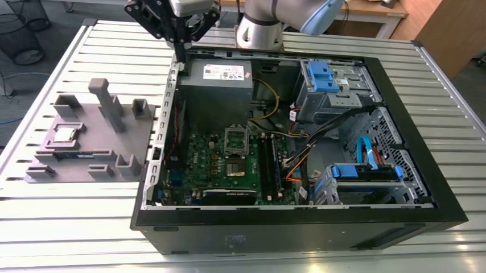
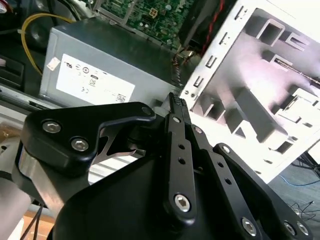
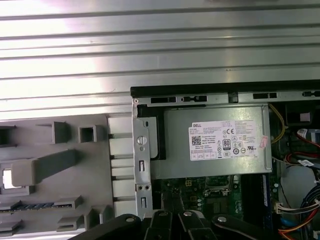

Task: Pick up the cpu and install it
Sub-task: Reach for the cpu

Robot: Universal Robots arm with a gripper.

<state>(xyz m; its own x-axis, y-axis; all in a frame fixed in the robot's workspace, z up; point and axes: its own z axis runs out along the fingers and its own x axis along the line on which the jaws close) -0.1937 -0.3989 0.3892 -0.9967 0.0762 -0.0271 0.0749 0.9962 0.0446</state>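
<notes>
**Fig.** Work cell, exterior view plus both wrist views.

**Layout.** The desk (image 1: 76, 227), made of ribbed metal slats, carries an open PC case (image 1: 304, 227) lying on its side. The arm (image 1: 266, 25) rises behind the case's far edge. A grey fixture tray (image 1: 133, 142) sits just beside the case on the exterior view's left. Inside the case the power supply (image 1: 216, 74) is at the far end, w/ the green motherboard (image 1: 213, 153) nearer. The socket (image 1: 237, 166) is mid-board, its frame apparently lifted. The cpu (image 1: 64, 135) is a small silver square resting in a tray pocket, untouched and well apart from the gripper. A memory stick (image 1: 76, 153) lies near it on the tray.

**Risks (judged, not observed).**
- The gripper (image 1: 181, 57) hangs over the case's side wall next to the power supply. A descent here would strike sheet metal.
- The tray's upright posts stand near the cpu and could snag a finger on approach.
- The chip is thin and flat, so an off-centre grasp may tip or drop it.
- A skewed seating could bend the socket contacts.

**Pose.** The wrist points down, approx. vertical, w/ the fingertips above the case rim. In the second wrist view the gripper (image 2: 176, 100) looks fully closed, its fingers pressed together and nothing held.
</notes>
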